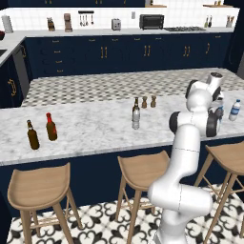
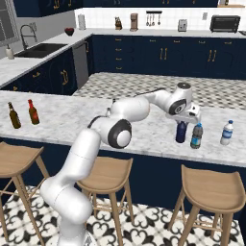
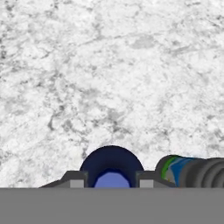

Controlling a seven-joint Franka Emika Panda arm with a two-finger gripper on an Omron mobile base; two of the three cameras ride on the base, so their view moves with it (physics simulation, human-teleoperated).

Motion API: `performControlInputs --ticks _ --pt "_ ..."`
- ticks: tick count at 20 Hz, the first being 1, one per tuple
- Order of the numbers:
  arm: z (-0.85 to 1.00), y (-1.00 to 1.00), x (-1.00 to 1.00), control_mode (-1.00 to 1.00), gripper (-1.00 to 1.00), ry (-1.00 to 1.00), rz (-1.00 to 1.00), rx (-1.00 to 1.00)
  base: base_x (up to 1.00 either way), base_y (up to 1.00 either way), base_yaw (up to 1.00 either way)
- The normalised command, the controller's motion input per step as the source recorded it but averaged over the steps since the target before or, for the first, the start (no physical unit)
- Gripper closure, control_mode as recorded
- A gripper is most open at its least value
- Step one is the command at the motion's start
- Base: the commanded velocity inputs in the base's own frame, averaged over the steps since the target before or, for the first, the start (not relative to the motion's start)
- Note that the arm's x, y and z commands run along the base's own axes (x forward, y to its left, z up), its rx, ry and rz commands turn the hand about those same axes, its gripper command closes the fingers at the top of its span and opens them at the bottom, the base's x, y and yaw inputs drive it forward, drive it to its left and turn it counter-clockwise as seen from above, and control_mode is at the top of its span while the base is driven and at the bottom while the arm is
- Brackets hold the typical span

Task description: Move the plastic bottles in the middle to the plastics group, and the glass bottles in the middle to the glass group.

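My gripper (image 2: 181, 120) points straight down at the right end of the marble counter (image 2: 72, 120), shut on the neck of the rounded dark navy plastic bottle (image 2: 181, 133), whose base looks level with the counter. From above, this bottle (image 3: 111, 164) sits between my fingertips (image 3: 76, 180). Right beside it stand the plastics group: a dark bottle with a bright blue cap (image 2: 196, 136) and a clear bottle with a blue cap (image 2: 226, 133). The tall clear greyish bottle (image 1: 136, 118) and the slim brown glass bottle (image 1: 136, 103) stand mid-counter. The glass group, brown (image 1: 32, 136) and reddish (image 1: 51, 127), stands at the left.
Two small wooden shakers (image 1: 148, 101) stand just right of the middle bottles. Wooden stools (image 1: 142, 171) line the near side of the counter. The blue-capped dark bottle (image 3: 192, 170) is very close to my right finger.
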Motion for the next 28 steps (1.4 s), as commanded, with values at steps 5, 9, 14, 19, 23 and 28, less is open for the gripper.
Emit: performControlInputs --ticks 5,9,14,19,23,28 --pt "0.00 0.13 -0.03 -1.00 1.00 0.00 0.00 0.00 0.00 0.00 0.00" --pt "0.04 0.00 0.00 -1.00 -1.00 0.00 0.00 -0.01 0.00 0.00 0.00" --pt "0.16 0.01 0.00 -1.00 -1.00 0.00 0.00 -0.05 0.00 0.00 0.00" --pt "0.48 0.17 -0.07 -1.00 -1.00 -0.01 0.00 -0.03 0.00 0.00 0.00" --pt "0.09 0.19 -0.69 -1.00 -1.00 -0.03 0.06 0.00 0.00 0.00 0.00" --pt "0.15 0.73 -0.56 -1.00 -1.00 0.00 0.11 -0.02 0.00 0.00 0.00"
